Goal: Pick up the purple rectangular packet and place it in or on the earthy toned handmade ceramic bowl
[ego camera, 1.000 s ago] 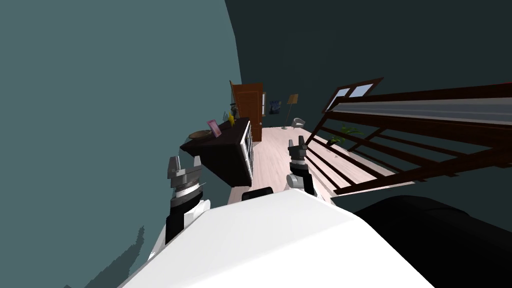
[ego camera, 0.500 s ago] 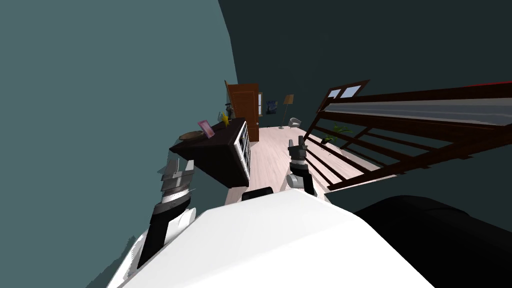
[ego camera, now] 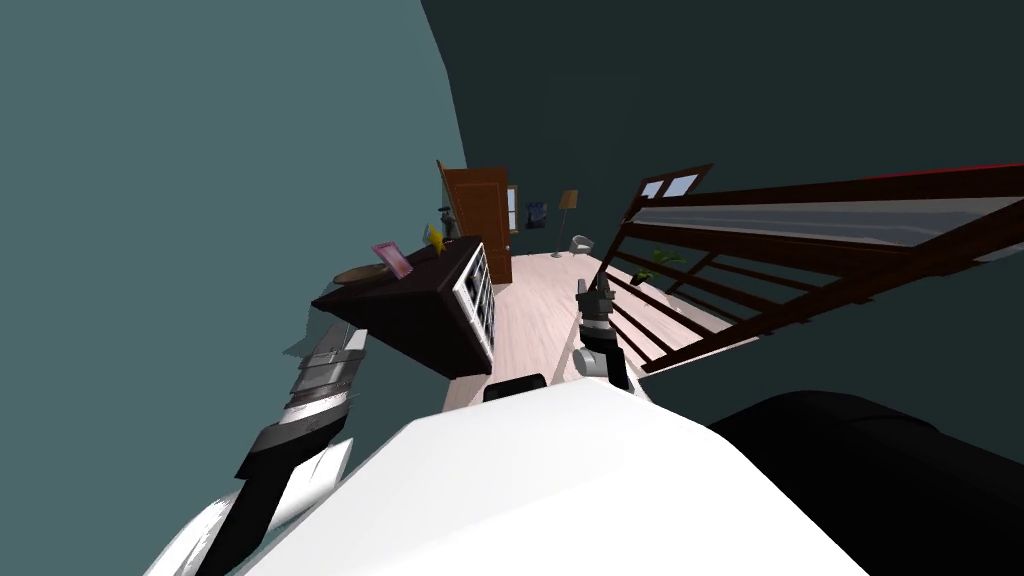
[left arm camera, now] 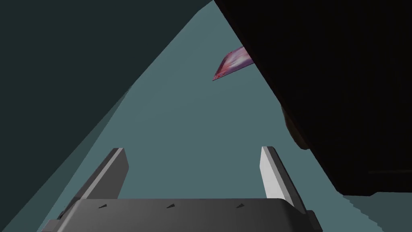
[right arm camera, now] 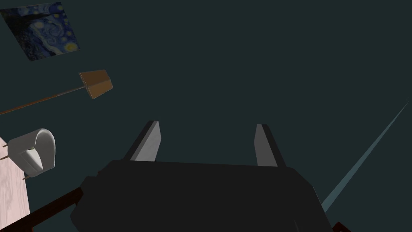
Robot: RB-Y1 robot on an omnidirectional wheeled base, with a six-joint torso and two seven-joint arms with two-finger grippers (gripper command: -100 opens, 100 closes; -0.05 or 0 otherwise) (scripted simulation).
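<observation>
The pink-purple packet (ego camera: 392, 259) stands on top of the dark cabinet (ego camera: 430, 320), right next to the brown bowl (ego camera: 355, 275), w/ the L gripper (left arm camera: 193, 150) wide open low by the cabinet's near end & the R gripper (right arm camera: 207, 125) open too, off to the cabinet's right.

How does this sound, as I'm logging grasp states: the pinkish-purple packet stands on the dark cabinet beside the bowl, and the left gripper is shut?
Not quite: the left gripper is open, fingers apart with nothing between them, as the left wrist view shows. The pinkish-purple packet does stand on the dark cabinet beside the bowl.
</observation>
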